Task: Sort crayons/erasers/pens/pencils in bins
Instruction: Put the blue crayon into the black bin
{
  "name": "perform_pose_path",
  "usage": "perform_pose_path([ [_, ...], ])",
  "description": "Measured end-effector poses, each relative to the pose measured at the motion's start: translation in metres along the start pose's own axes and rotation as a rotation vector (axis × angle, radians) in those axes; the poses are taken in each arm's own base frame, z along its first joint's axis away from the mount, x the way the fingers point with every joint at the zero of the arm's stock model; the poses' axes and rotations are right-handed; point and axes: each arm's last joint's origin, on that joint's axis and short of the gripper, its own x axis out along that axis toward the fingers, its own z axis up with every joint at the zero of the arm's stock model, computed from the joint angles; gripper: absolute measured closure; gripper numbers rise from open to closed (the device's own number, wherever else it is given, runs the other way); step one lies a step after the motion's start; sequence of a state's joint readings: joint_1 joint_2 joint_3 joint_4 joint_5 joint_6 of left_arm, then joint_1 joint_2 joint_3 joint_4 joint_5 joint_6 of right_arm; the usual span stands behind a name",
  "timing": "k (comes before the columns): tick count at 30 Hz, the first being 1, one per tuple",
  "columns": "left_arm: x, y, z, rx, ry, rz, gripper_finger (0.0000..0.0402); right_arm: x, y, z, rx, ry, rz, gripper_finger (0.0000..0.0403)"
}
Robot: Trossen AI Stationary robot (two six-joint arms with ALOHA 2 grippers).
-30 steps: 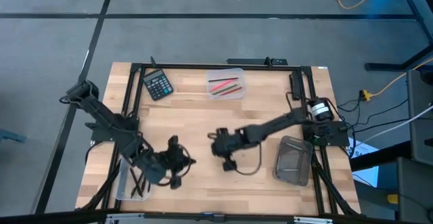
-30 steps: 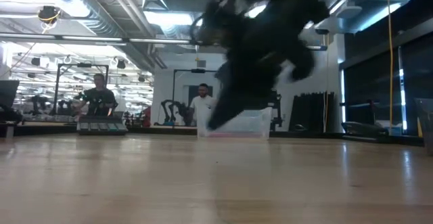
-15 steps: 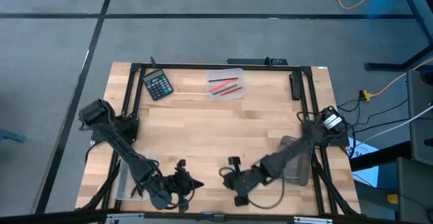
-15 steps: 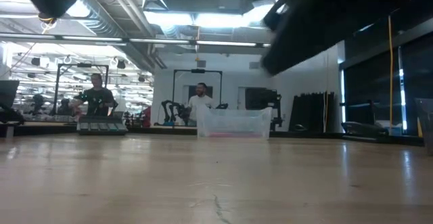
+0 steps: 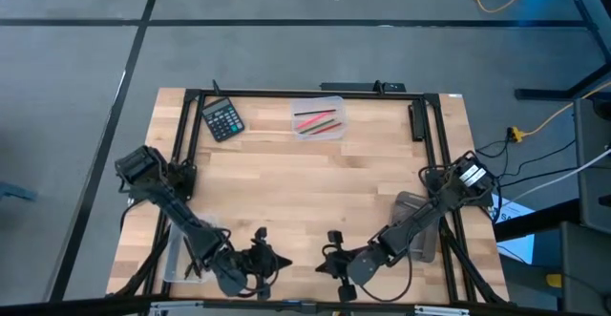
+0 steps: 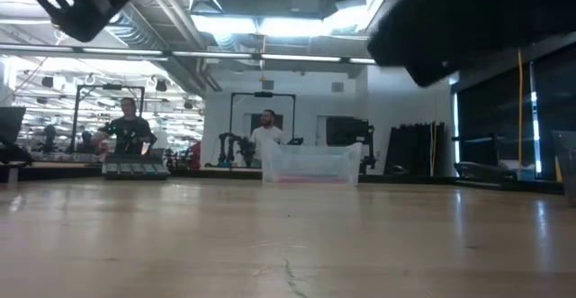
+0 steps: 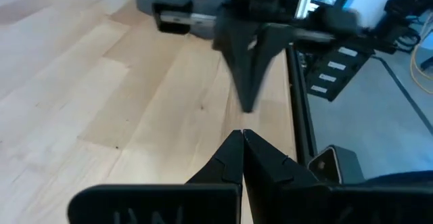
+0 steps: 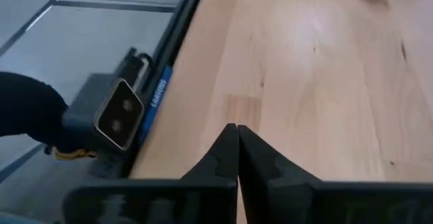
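Both arms are drawn back to the near edge of the table (image 5: pixel 305 182), facing each other. The left gripper (image 5: pixel 270 259) has its fingers pressed together on nothing, and so does the right gripper (image 5: pixel 327 263). A clear bin (image 5: pixel 319 119) with red and green sticks (image 5: pixel 316 120) sits at the far edge, the dark grey bin (image 5: pixel 417 225) at the right, another clear bin (image 5: pixel 177 257) at the left under the arm.

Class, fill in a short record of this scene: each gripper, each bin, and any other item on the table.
left gripper: shut, empty, near front edge
right gripper: shut, empty, near front edge
far clear bin: holds red, pink and green sticks
left clear bin: front left, dark sticks inside
grey bin: right side, partly under right arm
calculator: far left corner
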State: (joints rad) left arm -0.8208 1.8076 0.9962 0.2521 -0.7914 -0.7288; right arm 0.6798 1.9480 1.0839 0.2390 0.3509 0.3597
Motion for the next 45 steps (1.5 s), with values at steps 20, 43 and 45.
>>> perform_pose_path([
  [20,-0.025,-0.017,-0.016,0.12,-0.01,-0.041,0.0401,0.0,-0.009,-0.024,0.127,0.056,0.049,0.0403],
  [43,-0.004,-0.018,-0.093,0.183,0.155,-0.108,0.0371,0.045,-0.006,-0.052,0.146,0.087,0.208,0.0403],
  [45,-0.002,-0.019,-0.098,0.177,0.159,-0.123,0.0362,0.05,-0.003,-0.049,0.135,0.086,0.227,0.0403],
])
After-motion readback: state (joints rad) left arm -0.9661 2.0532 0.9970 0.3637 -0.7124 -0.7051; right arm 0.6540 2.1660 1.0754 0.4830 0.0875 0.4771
